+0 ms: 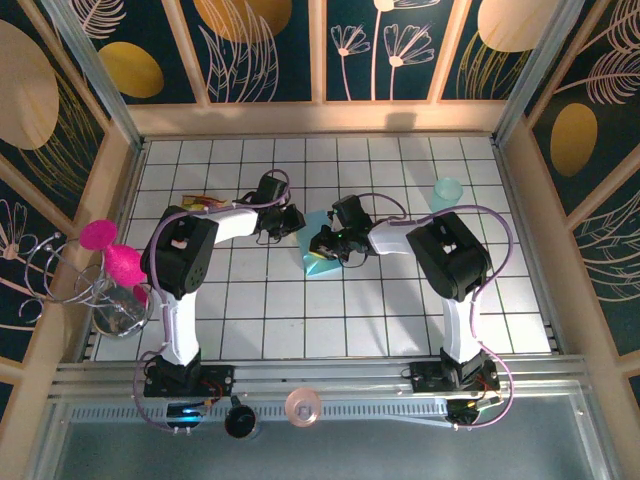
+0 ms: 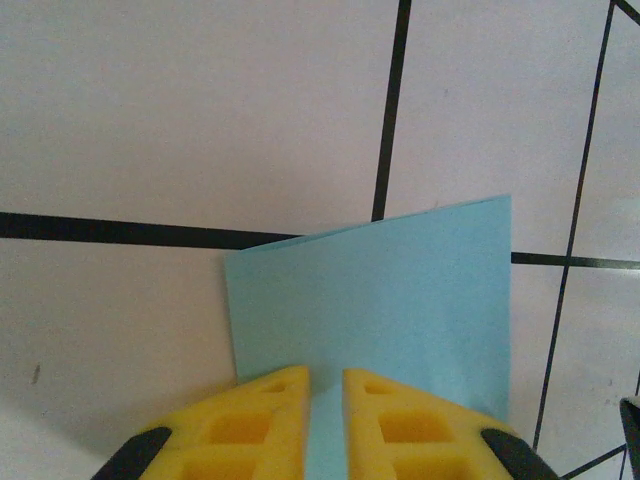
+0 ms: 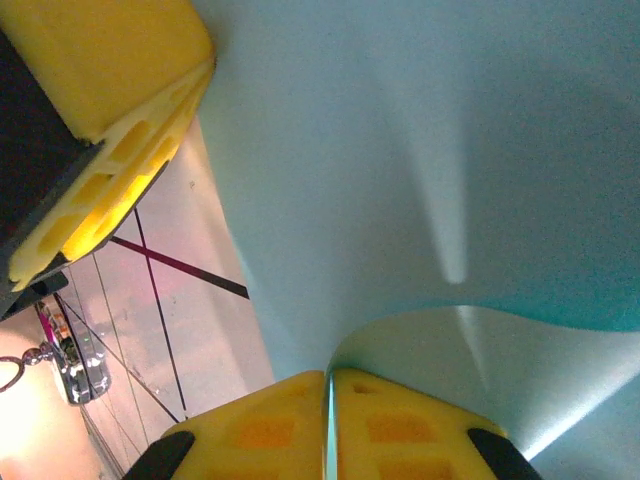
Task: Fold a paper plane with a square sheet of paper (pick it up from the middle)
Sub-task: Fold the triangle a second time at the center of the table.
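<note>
The square sheet of paper (image 1: 320,266) is light blue and lies part-folded mid-table between my two grippers. My left gripper (image 1: 292,222) is at its far left edge. In the left wrist view its yellow fingertips (image 2: 326,372) stand a narrow gap apart on the flat paper (image 2: 400,290), which shows through the gap. My right gripper (image 1: 322,245) reaches over the sheet to its near left part. In the right wrist view its jaws (image 3: 329,375) are slightly open at a curled-up flap of the paper (image 3: 400,150). The left gripper's yellow finger (image 3: 110,60) touches the sheet's edge there.
A translucent teal cup (image 1: 447,192) stands at the back right of the tiled table (image 1: 300,320). A pink object (image 1: 110,262) and a glass in a wire holder (image 1: 115,310) sit off the table's left edge. Wooden frame walls ring the table.
</note>
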You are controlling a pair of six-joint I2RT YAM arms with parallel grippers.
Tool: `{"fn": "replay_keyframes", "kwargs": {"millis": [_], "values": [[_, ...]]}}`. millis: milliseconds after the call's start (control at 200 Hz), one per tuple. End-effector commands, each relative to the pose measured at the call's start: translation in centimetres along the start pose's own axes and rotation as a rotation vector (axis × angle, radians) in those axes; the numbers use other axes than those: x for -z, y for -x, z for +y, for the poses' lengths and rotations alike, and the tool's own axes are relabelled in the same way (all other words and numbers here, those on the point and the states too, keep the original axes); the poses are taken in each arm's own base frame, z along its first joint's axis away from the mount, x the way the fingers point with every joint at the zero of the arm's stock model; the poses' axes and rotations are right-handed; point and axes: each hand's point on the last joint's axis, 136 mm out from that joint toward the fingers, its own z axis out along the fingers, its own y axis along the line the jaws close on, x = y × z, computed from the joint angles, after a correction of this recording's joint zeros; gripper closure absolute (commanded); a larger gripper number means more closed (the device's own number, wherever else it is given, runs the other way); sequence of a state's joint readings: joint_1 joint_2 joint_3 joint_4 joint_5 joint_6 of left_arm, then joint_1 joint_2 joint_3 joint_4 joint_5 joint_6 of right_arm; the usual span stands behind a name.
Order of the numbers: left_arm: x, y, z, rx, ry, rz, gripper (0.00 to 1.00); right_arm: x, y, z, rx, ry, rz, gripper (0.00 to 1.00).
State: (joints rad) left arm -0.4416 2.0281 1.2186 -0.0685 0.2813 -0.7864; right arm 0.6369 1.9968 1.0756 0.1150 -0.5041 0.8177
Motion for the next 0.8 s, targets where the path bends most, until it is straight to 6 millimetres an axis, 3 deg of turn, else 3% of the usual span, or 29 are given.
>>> {"fn": "replay_keyframes", "kwargs": {"millis": [0, 185, 441, 566, 796], "values": [[1.6, 0.2, -0.9, -0.004, 0.010, -0.004, 0.83, -0.7, -0.9, -1.8, -0.025, -0.071, 0.029, 0.85], [3.4, 1.7, -1.5, -0.008, 0.025, -0.075, 0.80, -0.5, -0.6, -1.2, -0.026, -0.049, 0.026, 0.75], [5.9, 3.0, -0.3, 0.034, 0.044, -0.159, 0.79, -0.4, -0.4, -1.0, -0.025, -0.039, 0.021, 0.61], [6.7, 2.8, -0.2, 0.048, 0.013, -0.164, 0.76, -0.4, -0.4, -1.0, -0.022, -0.036, 0.021, 0.57], [7.0, 1.0, -1.2, 0.040, -0.079, -0.104, 0.76, -0.4, -0.8, -2.0, -0.025, -0.065, 0.022, 0.60]]}}
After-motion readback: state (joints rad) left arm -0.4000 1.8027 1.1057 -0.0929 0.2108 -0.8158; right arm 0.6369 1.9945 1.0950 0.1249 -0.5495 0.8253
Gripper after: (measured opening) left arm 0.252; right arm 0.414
